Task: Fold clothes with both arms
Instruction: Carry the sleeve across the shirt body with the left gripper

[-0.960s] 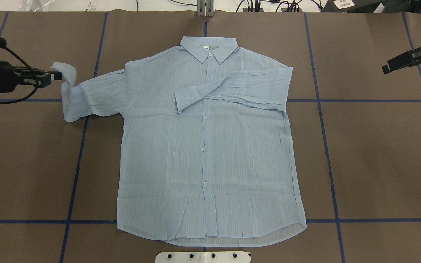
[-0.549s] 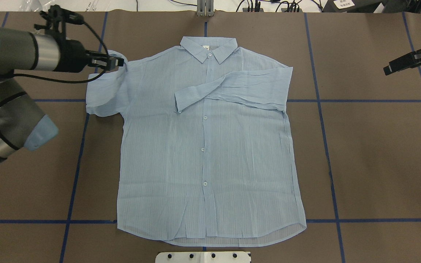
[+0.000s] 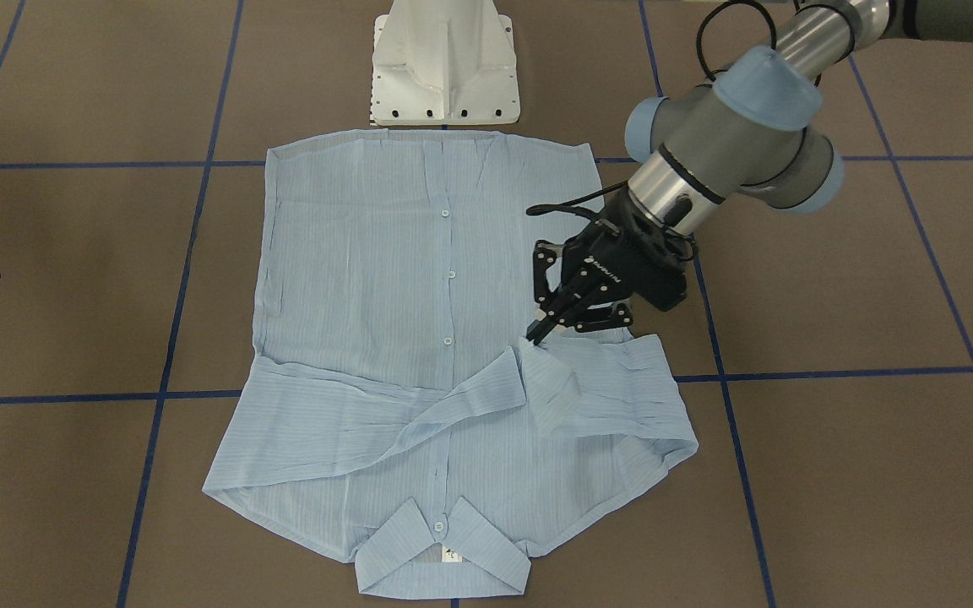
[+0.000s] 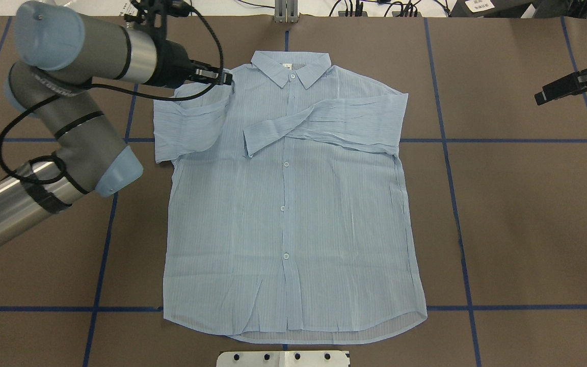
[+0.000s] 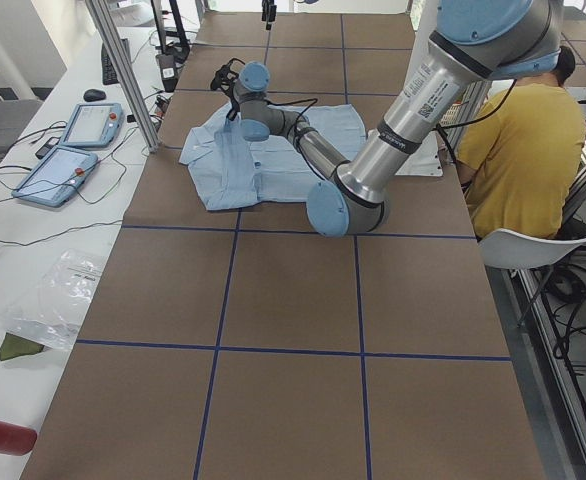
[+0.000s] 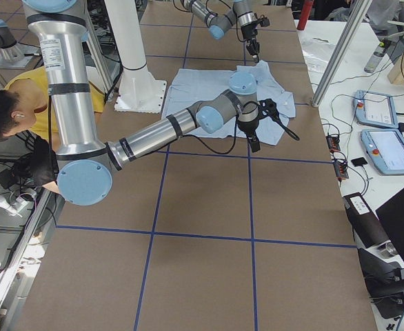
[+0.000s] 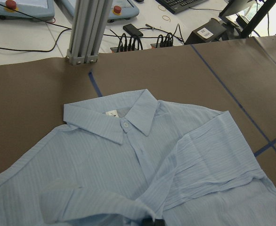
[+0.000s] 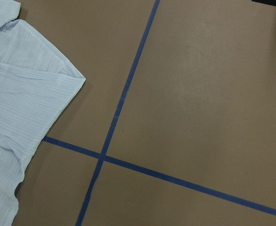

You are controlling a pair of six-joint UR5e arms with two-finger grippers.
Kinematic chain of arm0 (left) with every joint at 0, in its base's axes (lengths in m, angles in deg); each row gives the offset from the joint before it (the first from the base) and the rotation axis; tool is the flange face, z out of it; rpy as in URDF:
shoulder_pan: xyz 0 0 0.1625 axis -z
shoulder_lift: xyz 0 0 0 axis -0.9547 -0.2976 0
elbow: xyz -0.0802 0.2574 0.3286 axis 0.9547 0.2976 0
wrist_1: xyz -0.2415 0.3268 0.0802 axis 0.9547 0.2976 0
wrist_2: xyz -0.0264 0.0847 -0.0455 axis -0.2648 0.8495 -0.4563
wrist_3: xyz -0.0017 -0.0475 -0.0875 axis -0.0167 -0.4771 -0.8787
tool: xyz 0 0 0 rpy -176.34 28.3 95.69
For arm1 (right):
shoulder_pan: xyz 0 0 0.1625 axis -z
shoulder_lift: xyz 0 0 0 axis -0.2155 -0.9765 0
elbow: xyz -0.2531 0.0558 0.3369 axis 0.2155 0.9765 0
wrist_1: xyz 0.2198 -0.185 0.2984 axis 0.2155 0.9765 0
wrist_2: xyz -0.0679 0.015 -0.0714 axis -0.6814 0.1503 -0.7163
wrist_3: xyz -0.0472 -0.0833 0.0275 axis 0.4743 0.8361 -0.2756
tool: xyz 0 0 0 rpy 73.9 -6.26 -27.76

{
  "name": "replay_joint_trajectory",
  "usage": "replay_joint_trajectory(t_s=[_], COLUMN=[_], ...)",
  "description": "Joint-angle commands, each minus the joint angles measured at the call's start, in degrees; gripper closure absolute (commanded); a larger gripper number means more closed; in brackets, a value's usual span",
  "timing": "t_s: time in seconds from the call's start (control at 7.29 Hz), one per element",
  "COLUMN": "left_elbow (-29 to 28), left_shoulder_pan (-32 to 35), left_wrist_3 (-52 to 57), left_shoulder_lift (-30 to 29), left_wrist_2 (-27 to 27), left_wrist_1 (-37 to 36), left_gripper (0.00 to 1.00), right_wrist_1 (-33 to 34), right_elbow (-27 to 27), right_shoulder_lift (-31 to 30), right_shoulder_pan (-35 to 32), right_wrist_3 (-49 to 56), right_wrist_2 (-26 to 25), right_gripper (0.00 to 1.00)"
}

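The left pincer (image 4: 228, 78) is clamped on the shirt (image 4: 293, 219) by its sleeve (image 4: 187, 127), near the collar (image 4: 290, 68). The right pincer (image 4: 545, 95) hangs far off on the right (open or closed, nobody can tell).

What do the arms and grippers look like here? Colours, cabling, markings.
Both arms, left arm and right arm, are silver-grey tubes with light-blue joint caps, black bands and a white printed label on the big link. Black cables loop loosely round the wrists. The left gripper is black, two-fingered, with small white lettering; the right gripper is black too.
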Motion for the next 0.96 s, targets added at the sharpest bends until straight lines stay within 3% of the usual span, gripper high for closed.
replay_joint_trajectory(t_s=[0.0, 0.27, 0.41, 0.55, 0.69, 0.82], left_elbow=[-2.9, -4.0, -5.9, -9.8, -11.7, -11.6], left_shoulder_pan=[-4.0, -11.2, -14.0, -16.6, -18.7, -19.1], left_wrist_3=[-0.4, 0.3, 0.3, 0.2, -0.6, -1.3], left_shoulder_lift=[-4.4, -5.2, -5.9, -8.0, -9.2, -8.9], left_wrist_2=[3.9, 13.8, 16.9, 20.6, 24.3, 24.9], left_wrist_1=[-0.1, 0.1, 0.0, 0.1, 0.8, 4.5], left_gripper=[1.0, 1.0, 0.95, 0.33, 0.01, 0.0], right_wrist_1=[0.0, 0.0, 0.1, 0.1, 0.1, 0.0], right_elbow=[0.0, 0.0, 0.0, 0.0, 0.0, 0.0], right_shoulder_lift=[0.0, 0.0, 0.0, 0.0, 0.1, 0.1], right_shoulder_pan=[-0.1, 0.0, 0.0, 0.0, 0.0, 0.0], right_wrist_3=[0.0, 0.0, 0.0, 0.0, 0.0, -0.1], right_wrist_2=[-0.1, 0.0, -0.1, -0.1, -0.1, -0.1], right_gripper=[0.0, 0.0, 0.0, 0.0, 0.0, 0.0])
